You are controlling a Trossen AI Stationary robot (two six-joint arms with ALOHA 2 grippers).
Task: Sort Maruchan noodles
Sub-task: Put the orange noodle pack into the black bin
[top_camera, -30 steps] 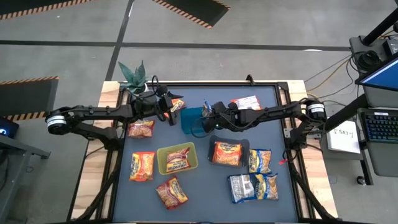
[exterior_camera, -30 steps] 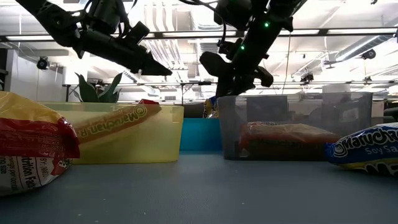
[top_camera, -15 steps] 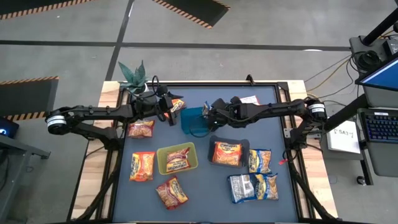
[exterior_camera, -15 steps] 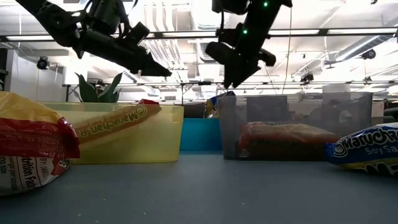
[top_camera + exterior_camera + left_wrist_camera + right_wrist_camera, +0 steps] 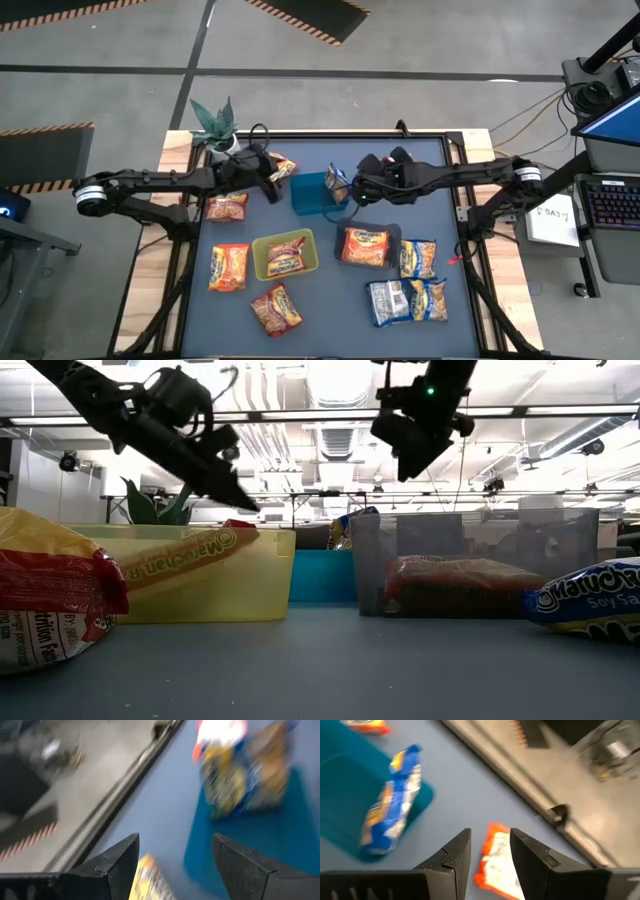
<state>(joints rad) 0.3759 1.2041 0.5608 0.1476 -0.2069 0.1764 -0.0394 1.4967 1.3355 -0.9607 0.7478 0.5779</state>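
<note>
My left gripper (image 5: 271, 186) hangs open above the table's far left part, over an orange noodle packet (image 5: 283, 167) that lies flat there. A blue-and-yellow packet (image 5: 335, 181) stands on edge in the blue tray (image 5: 312, 198), leaning on the tray's right wall. My right gripper (image 5: 358, 188) is open, high above the table just right of the blue tray, with nothing between its fingers (image 5: 410, 460). In the right wrist view a pink-white packet (image 5: 495, 860) lies on the table below the fingers. In the high view my right arm hides it.
A yellow-green tray (image 5: 262, 262) and a black tray (image 5: 392, 236) each hold an orange packet. Loose packets lie at the left (image 5: 227, 207), (image 5: 229, 267), near the front (image 5: 276, 308) and at the right (image 5: 417, 258), (image 5: 405, 300). A potted plant (image 5: 213, 120) stands at the far left corner.
My right gripper has risen from over the blue tray and drawn back toward the table's right edge, its wrist turning. The blue-and-yellow packet stays leaning in the blue tray. My left gripper has come down a little and shifted slightly sideways, turning.
</note>
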